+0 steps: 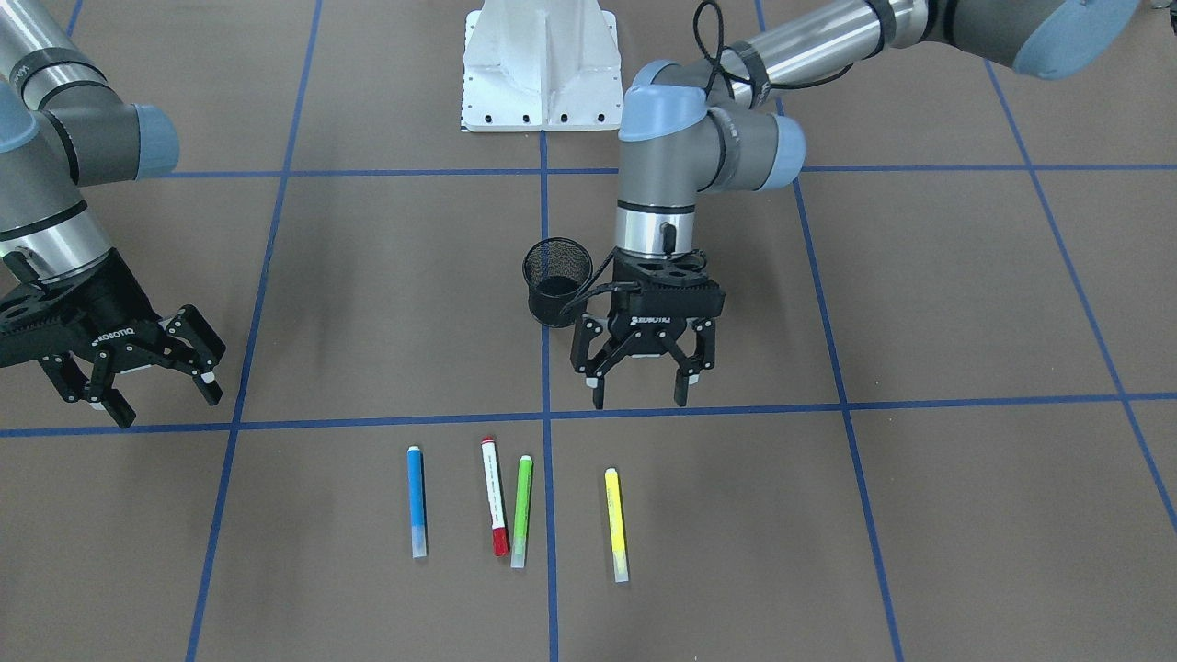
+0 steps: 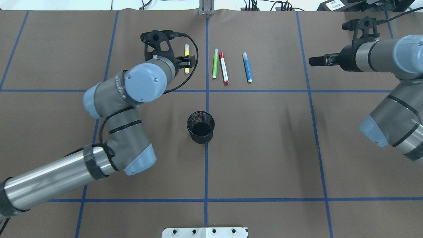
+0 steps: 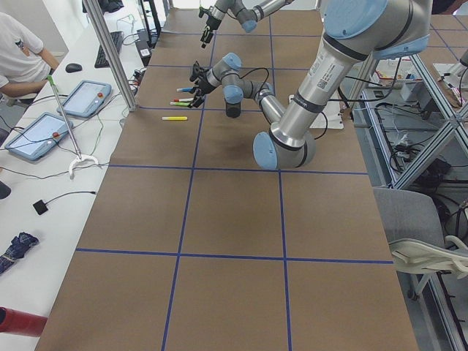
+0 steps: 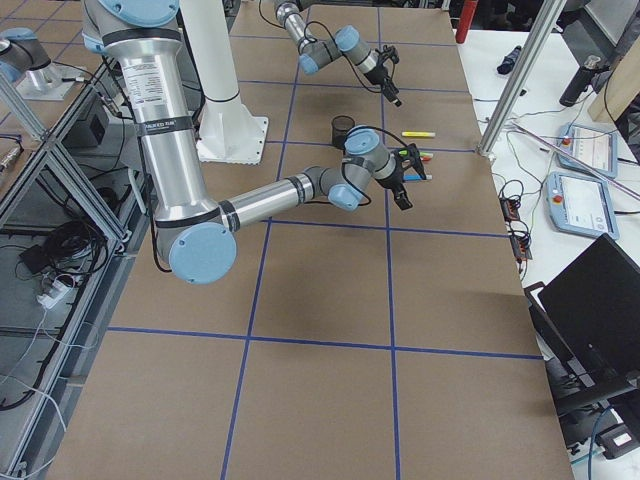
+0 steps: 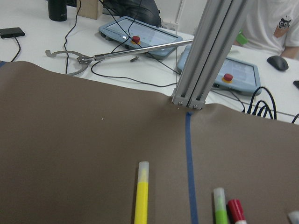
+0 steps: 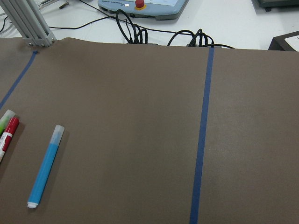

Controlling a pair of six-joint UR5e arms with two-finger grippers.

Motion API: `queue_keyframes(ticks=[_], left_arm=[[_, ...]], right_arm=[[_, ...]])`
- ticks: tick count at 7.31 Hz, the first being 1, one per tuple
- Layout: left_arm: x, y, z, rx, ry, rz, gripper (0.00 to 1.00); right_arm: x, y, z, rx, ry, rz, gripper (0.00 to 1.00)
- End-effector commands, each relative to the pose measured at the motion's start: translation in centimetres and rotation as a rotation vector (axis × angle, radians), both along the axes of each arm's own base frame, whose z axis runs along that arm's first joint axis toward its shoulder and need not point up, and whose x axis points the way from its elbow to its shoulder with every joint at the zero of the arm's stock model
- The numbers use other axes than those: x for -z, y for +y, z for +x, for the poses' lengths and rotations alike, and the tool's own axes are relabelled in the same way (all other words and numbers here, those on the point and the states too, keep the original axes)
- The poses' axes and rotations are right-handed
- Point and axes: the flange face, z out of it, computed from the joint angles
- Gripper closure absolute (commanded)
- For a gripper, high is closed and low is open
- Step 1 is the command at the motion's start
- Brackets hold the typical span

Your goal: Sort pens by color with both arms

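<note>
In the overhead view our left hand [image 1: 640, 395] hides the middle of the yellow pen [image 2: 187, 50]. It points down, fingers apart; our right hand [image 1: 165, 405], tilted, is likewise spread.

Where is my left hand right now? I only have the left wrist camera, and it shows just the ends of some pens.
Observer: The left hand hangs open and empty above the table, close to the yellow pen.
Operator: How many are there in all?
Observer: Four in a row: past the green pen and the red-capped pen lies a blue pen.
Operator: Anything else out there?
Observer: A black mesh cup stands upright, apart from the row, with nothing inside.
</note>
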Motion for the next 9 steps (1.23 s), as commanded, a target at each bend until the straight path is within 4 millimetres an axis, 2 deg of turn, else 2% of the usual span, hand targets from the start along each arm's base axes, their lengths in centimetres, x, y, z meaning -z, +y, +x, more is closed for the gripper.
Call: queue_keyframes(ticks=[1, 3, 4, 5, 6, 7, 8, 9], left_arm=[[-5.5, 2.9, -11.9, -0.215, -0.119, -0.032, 0.00], [-11.3, 2.2, -22.3, -0.418, -0.306, -0.059, 0.00], [-15.3, 1.6, -27.8, -0.491, -0.312, -0.084, 0.00], [-18.2, 1.0, -32.5, -0.522, -0.255, -0.151, 0.00], [-23.0, 1.3, -36.6, -0.532, -0.175, -0.254, 0.00], [-26.1, 1.1, -40.0, -0.551, -0.103, -0.295, 0.00], [-28.9, 1.2, -43.5, -0.541, -0.104, -0.315, 0.00], [-32.2, 1.7, -44.9, -0.559, -0.126, -0.333, 0.00]], right_arm=[[-1.8, -0.8, 2.7, 0.053, 0.009, -0.019, 0.01], [-6.6, -0.8, 6.6, 0.119, 0.087, -0.009, 0.01], [-9.4, -1.6, 10.3, 0.153, 0.107, -0.017, 0.01], [-13.3, -2.0, 14.7, 0.200, 0.113, -0.046, 0.01], [-16.8, -2.1, 18.4, 0.170, 0.107, -0.129, 0.01], [-19.0, -2.5, 21.2, 0.145, 0.120, -0.211, 0.00], [-20.1, -2.7, 23.5, 0.198, 0.155, -0.238, 0.00], [-18.8, -3.3, 26.1, 0.234, 0.097, -0.287, 0.00]])
